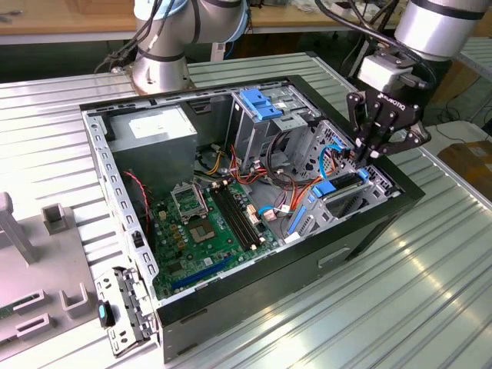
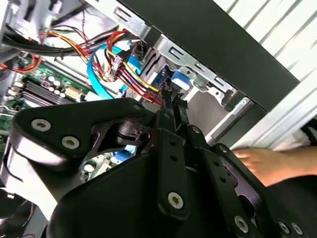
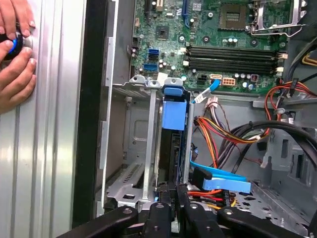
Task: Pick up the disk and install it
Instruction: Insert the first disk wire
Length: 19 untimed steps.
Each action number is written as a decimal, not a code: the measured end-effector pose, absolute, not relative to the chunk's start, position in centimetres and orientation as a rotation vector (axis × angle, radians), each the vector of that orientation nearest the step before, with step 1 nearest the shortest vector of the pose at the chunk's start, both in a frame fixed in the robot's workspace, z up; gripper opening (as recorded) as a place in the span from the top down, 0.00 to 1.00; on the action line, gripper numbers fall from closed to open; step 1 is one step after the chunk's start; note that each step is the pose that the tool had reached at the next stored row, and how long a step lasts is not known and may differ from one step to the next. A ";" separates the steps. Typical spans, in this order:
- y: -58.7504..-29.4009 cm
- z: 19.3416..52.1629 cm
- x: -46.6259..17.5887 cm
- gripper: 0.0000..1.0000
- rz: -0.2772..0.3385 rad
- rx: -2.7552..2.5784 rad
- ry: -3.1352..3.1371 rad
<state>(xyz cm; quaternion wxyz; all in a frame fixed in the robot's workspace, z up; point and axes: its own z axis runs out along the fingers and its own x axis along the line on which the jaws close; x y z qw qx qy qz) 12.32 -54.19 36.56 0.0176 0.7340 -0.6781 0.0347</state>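
The disk (image 3: 173,116) stands on edge in a slot of the metal drive bay inside the open computer case (image 1: 369,223), with its bright blue carrier end (image 2: 178,79) showing in both wrist views. My gripper (image 1: 361,152) hangs over that bay at the exterior view's right. Its fingers (image 3: 159,206) are drawn together, and the tips (image 2: 173,101) rest at the disk's near edge rather than around it.
Red, yellow and orange power wires (image 3: 223,134) and a blue flat data cable (image 3: 223,181) lie beside the bay. The motherboard (image 1: 207,231) covers part of the case floor. A blue bracket (image 1: 261,104) tops the tall cage. A person's hands (image 3: 15,49) rest on the table beside the case.
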 end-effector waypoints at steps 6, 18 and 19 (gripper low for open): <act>-55.6 36.3 11.8 0.83 0.018 2.325 -2.153; -56.0 35.6 11.3 0.83 0.015 2.274 -2.216; -56.0 35.6 11.3 0.83 0.014 2.276 -2.215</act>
